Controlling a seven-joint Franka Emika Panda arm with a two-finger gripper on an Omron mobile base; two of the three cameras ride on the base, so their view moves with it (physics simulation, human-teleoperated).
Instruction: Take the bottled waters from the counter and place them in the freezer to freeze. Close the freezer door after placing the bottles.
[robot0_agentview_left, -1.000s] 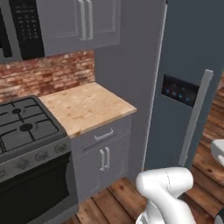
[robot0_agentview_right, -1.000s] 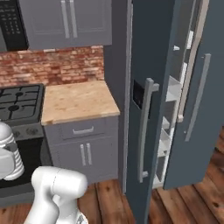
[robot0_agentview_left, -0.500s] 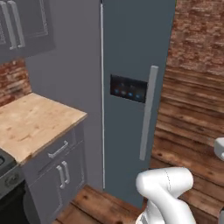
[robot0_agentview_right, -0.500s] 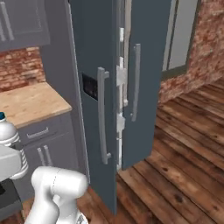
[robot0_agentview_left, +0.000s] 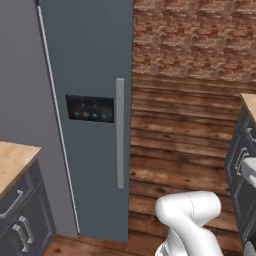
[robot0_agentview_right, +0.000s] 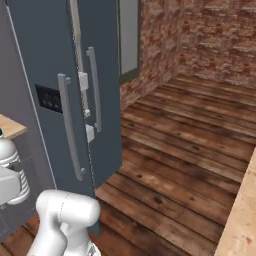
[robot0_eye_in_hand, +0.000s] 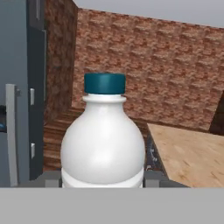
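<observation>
A red brick wall (robot0_agentview_left: 195, 37) spans the upper right of the left base view. Below it, dark wood plank floor (robot0_agentview_left: 180, 145) fills the middle right. Grey cabinet doors (robot0_agentview_left: 20, 220) occupy the lower left.

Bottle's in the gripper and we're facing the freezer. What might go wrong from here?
1. The freezer door stands only partly open in the right base view; the bottle or arm could clip its edge going in.
2. The gripper holds the bottle around its middle, but a bump could tip it loose.
</observation>
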